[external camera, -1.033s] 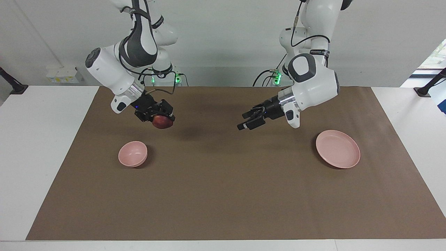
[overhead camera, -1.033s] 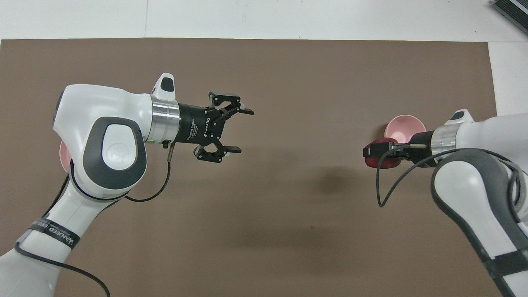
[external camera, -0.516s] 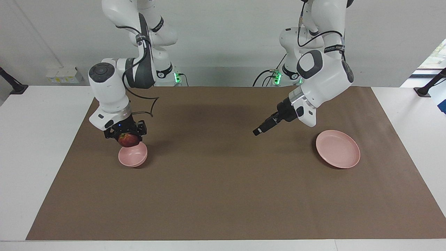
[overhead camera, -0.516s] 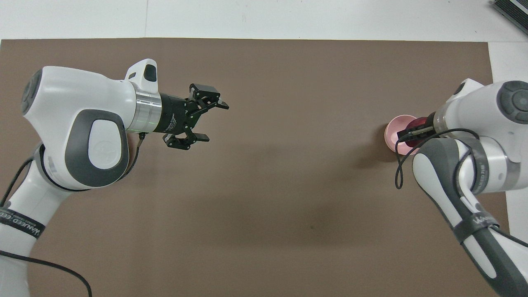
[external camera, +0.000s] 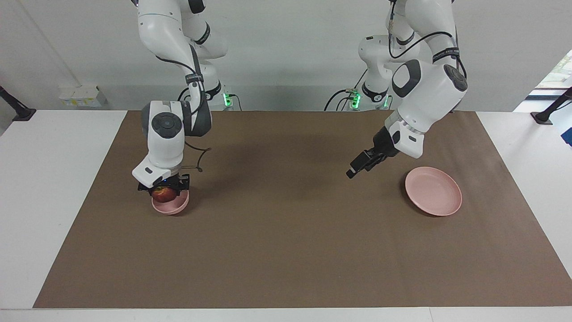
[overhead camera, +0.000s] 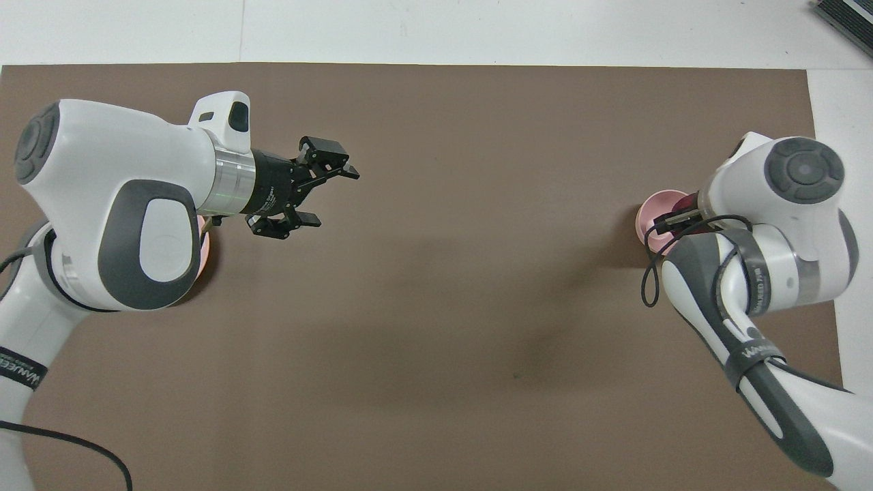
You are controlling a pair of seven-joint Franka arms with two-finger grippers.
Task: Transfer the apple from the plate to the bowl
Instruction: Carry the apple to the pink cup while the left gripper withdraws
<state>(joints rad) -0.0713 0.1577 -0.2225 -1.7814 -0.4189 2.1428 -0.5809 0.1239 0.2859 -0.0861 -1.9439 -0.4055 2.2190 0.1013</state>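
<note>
Right gripper (external camera: 163, 193), clamped on the apple (external camera: 163, 194), sits over the bowl (external camera: 170, 206); release comes next. Left gripper (external camera: 360, 164), jaws apart, is moving.

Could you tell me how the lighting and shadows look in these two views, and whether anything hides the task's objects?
Facing view: even, soft light, with a faint shadow on the brown mat beneath each arm and no glare; the apple in the right gripper over the bowl is clear. Overhead view: the right arm covers most of the bowl, and the left arm hides nearly all of the plate.
</note>
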